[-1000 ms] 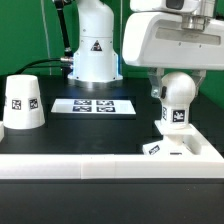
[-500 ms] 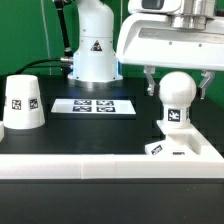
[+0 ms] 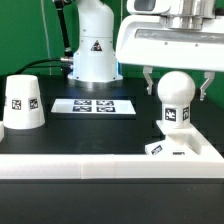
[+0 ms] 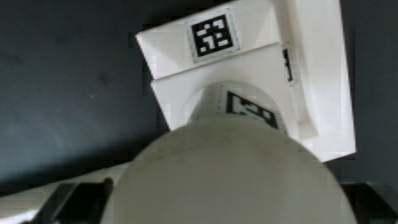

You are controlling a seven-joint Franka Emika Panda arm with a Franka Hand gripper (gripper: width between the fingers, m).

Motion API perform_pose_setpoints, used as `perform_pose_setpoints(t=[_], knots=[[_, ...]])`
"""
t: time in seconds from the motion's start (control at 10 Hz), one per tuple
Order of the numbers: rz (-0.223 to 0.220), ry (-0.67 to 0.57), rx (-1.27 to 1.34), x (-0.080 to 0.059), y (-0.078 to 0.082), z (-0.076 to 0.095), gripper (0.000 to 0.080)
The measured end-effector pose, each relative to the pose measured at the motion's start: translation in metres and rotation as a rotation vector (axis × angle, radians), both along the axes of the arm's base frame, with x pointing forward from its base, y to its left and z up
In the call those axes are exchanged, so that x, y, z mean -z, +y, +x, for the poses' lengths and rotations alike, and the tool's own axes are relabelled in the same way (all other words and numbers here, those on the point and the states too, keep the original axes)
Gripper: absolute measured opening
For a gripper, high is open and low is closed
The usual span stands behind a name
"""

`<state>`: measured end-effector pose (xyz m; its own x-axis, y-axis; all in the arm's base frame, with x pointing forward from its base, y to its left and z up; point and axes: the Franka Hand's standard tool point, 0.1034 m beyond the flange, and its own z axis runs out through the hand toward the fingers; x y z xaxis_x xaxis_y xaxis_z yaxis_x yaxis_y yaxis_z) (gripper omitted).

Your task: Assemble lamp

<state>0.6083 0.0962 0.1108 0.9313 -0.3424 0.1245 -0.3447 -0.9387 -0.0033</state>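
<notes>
White glossy arm, black warning triangle on base at 6 o'clock; boxy white gripper housing, grey slim fingers

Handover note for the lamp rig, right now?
Gripper: closed, fingers on either side of the bulb, clamping it.
Bulb: standing upright on the base, at the exterior view's right, by the white rail.
Shade: standing alone on the table at the exterior view's left, untouched.
Done: bulb placed on base; whether it is fully seated cannot be told.
Left: let go of the bulb, lift clear, fetch the shade, fit it over the bulb.
</notes>
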Motion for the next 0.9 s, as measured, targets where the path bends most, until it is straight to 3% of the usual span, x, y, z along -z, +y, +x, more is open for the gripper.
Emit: perform_pose_setpoints(t=[0.7, 0.9], knots=[[0.153, 0.092, 0.702, 0.0009, 0.0070, -0.0079, 0.0579], [0.175, 0.102, 0.840, 0.0007, 0.0098, -0.0078, 0.0579]])
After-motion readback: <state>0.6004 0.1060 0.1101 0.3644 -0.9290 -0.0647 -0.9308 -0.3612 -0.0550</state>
